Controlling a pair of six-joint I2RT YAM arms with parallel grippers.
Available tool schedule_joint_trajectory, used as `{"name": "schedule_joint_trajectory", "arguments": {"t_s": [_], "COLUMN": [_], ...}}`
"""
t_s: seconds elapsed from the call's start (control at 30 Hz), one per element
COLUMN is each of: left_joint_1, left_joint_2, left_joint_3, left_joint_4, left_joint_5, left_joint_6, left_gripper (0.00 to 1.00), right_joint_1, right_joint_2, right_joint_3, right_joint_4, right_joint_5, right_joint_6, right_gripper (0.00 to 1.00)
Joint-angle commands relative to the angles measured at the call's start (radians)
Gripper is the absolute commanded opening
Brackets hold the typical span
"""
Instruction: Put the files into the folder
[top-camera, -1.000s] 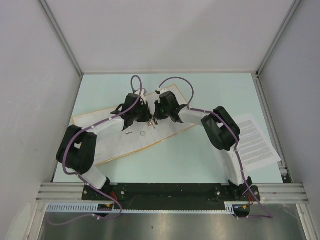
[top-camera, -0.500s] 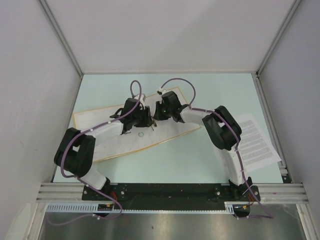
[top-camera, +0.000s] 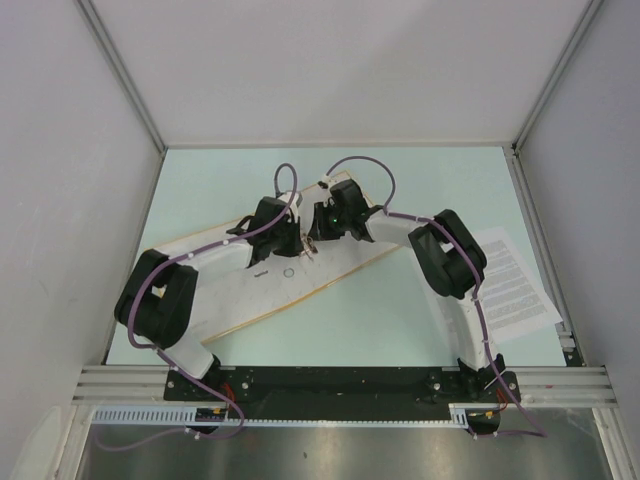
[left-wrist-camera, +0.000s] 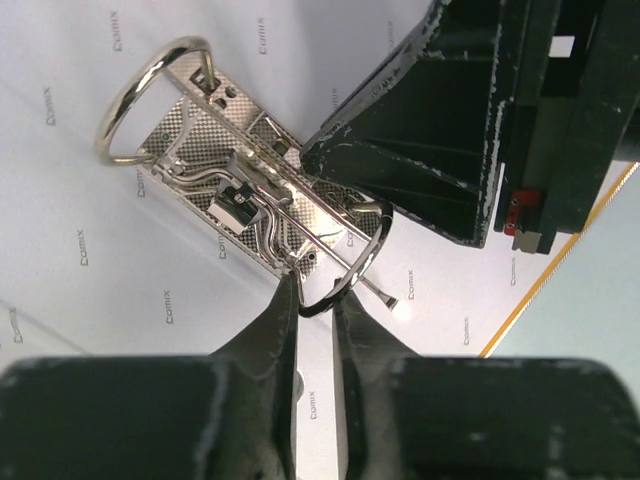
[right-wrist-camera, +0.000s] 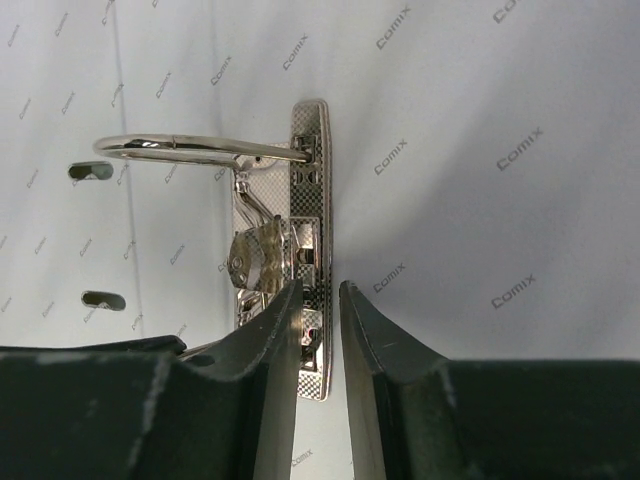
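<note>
— What has the left gripper (left-wrist-camera: 315, 297) got?

— Its jaws are nearly together, with only a thin slit between them. The lower curve of the nearer silver wire ring (left-wrist-camera: 370, 247) sits right at the tips. Whether they pinch the wire or merely frame it, I cannot tell.

— And the right gripper (right-wrist-camera: 317, 290)?

— It is parted a little, and I see nothing between its fingers. The tips hang just over the checkered base plate of the silver metal ring mechanism (right-wrist-camera: 310, 200), beside its middle lever block (right-wrist-camera: 258, 262). Seen from the left wrist, it crowds the far side of that mechanism, its tip almost on the plate.

— Why both on one spot?

— The rings look closed, so I'd guess they must be sprung open before any sheet can go on. One claw could steady or pull a ring while the other works the lever.

— The folder itself?

— The large orange-yellow ring binder (top-camera: 240, 295) lies open and flat around the mechanism, pale cream inside up. That leaves the rings standing free for the arms.

— And the files?

— The white printed paper sheets (top-camera: 515, 285) lie on the pale green table (top-camera: 390, 310), well apart from the mechanism. They are on the right arm's side, partly under that arm's elbow. None is on the rings, so filing has not begun.
</note>
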Motion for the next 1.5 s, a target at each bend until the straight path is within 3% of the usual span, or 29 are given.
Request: {"name": "schedule_joint_trajectory", "arguments": {"t_s": [0.0, 0.33, 0.73, 0.93, 1.0, 1.1, 1.13, 1.23, 1.33, 1.47], "left_joint_1": [0.007, 0.004, -0.001, 0.001, -0.001, -0.001, -0.001, -0.001, -0.001, 0.015], "left_joint_2": [-0.013, -0.024, -0.042, -0.053, -0.051, -0.064, -0.08, -0.114, -0.153, -0.197], "left_joint_3": [0.023, 0.019, -0.03, -0.04, -0.03, -0.003, -0.003, 0.002, 0.008, 0.016], "left_joint_4": [0.03, -0.002, 0.025, 0.015, -0.004, -0.056, -0.059, -0.077, -0.102, -0.12], "left_joint_5": [0.008, 0.004, 0.05, 0.038, 0.023, 0.004, 0.003, 0.008, 0.0, 0.007], "left_joint_6": [-0.049, -0.046, -0.066, -0.071, -0.078, -0.091, -0.097, -0.098, -0.106, -0.127], "left_gripper": [0.08, 0.03, 0.0, 0.0, 0.0, 0.08, 0.19, 0.25, 0.43, 0.55], "right_joint_1": [0.019, 0.015, 0.114, 0.102, 0.081, 0.045, 0.039, 0.033, 0.03, 0.004], "right_joint_2": [0.014, 0.061, 0.169, 0.132, 0.1, 0.031, 0.005, -0.014, 0.0, -0.008], "right_joint_3": [-0.013, 0.026, 0.128, 0.13, 0.127, 0.11, 0.108, 0.105, 0.141, 0.104], "right_joint_4": [-0.237, -0.304, -0.554, -0.487, -0.426, -0.355, -0.344, -0.303, -0.327, -0.298], "right_joint_5": [-0.053, -0.036, 0.243, 0.172, 0.057, -0.017, -0.031, -0.068, -0.068, -0.12], "right_joint_6": [-0.027, -0.073, -0.11, -0.104, -0.078, -0.053, -0.056, -0.107, -0.153, -0.066], "right_gripper": [0.27, 0.13, 0.08, 0.12, 0.17, 0.26, 0.36, 0.47, 0.5, 0.5]}}
